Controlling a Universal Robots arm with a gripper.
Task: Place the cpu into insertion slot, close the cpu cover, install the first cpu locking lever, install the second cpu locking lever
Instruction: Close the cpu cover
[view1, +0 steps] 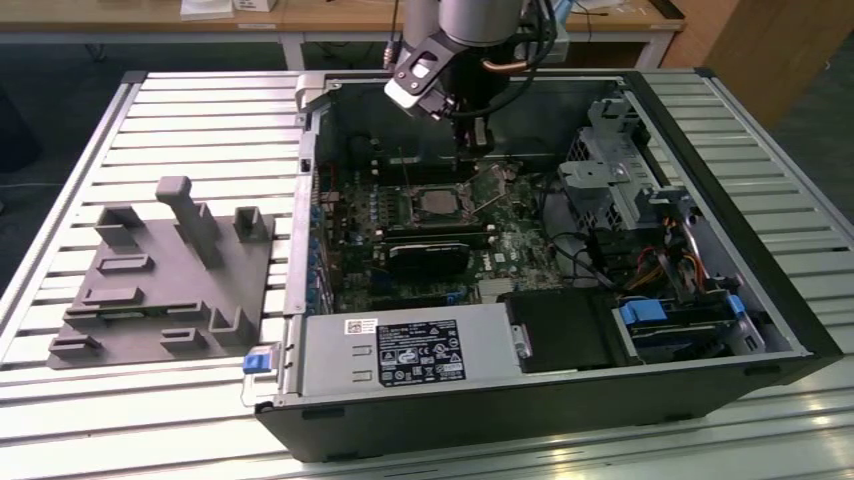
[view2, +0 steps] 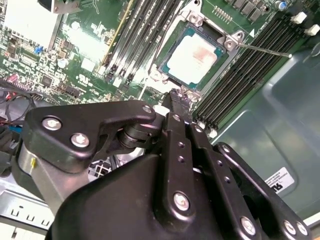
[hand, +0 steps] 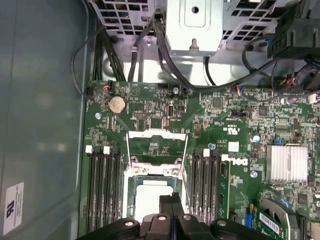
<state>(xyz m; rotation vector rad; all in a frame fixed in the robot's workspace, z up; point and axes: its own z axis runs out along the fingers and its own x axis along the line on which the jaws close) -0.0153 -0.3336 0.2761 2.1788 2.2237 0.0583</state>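
Low over the motherboard (view1: 523, 262) inside the open computer case (view1: 467, 410), toward its far wall: the gripper (view2: 179, 96), tips pressed together, nothing pinched between them, right at the socket's edge. Seated flat in the socket: the cpu (view2: 197, 55), bare metal top showing. Swung open and lying back beyond the chip in the first wrist view: the cpu cover (hand: 157, 133), green board visible through its window. Sticking out free beside the socket: a thin locking lever (view2: 265, 49), apparently unlatched. Risks nudging the chip askew on its contacts if pressed down or sideways with closed tips this close. Risks letting the frame slip and drop hard if caught off-centre. Risks snagging the loose lever, or having it spring away.
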